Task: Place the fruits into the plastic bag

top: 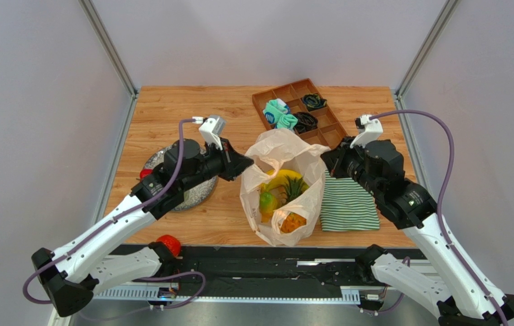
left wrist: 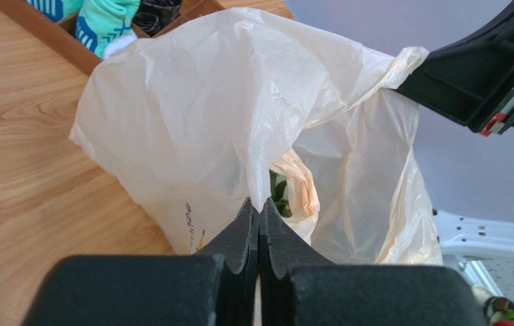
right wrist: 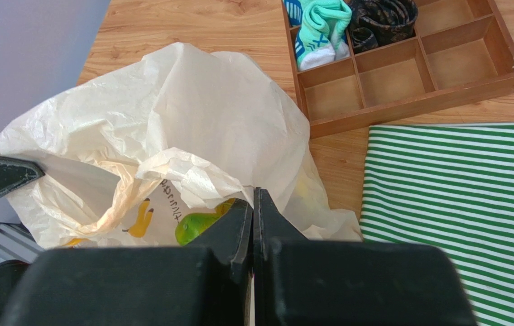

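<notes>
The plastic bag stands open mid-table, held up between both grippers. My left gripper is shut on its left rim, and the film shows pinched between the pads in the left wrist view. My right gripper is shut on the right rim, as the right wrist view shows. Inside the bag lie a yellow banana, a green fruit and the orange pineapple with its green crown. A red fruit lies by the front edge. Another red one sits beside the left arm.
A grey plate lies under the left arm. A wooden compartment tray with teal and black cloth bundles stands behind the bag. A green-and-white striped cloth lies flat to the bag's right.
</notes>
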Available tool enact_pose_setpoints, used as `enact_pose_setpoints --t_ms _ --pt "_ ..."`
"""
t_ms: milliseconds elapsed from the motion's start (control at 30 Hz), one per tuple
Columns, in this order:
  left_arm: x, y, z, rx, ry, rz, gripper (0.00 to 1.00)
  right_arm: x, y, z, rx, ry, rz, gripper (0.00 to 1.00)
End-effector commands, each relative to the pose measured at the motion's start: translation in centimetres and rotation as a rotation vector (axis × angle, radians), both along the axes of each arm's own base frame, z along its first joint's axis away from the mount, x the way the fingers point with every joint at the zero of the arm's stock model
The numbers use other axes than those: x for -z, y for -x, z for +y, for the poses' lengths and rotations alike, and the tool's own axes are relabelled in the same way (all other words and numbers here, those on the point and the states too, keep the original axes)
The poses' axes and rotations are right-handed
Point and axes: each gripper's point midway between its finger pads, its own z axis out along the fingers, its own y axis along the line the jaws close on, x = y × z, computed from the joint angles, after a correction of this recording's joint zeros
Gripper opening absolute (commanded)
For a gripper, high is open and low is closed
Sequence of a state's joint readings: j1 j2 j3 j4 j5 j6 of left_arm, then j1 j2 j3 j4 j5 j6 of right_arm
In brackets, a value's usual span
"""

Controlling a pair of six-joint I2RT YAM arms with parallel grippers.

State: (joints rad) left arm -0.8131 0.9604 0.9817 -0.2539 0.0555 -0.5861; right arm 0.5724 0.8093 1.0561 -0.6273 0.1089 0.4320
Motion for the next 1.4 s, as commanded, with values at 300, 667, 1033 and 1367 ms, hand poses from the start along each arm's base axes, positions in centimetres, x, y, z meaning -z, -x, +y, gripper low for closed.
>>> enact_pose_setpoints --t_ms 300,667,1033,1367 --pt "4.3 -1.0 -0.3 0.031 0.016 0.154 0.00 0.1 -1.2 0.5 0.004 0.011 -0.016 0.00" --pt "1.7 -3.6 6.8 -0.218 -0.096 0.046 0.93 -0.1 -1.0 0.1 0.009 0.022 -0.025 0.00" --pt "8.5 -5.2 27.0 -0.950 -0.135 0.293 0.97 0.0 -0.7 1.0 -0.042 0.001 -0.034 0.00" --pt "15.9 -6.0 33.1 -1.160 -0.061 0.578 0.99 -0.1 -0.4 2.0 -0.098 -0.024 -0.046 0.00"
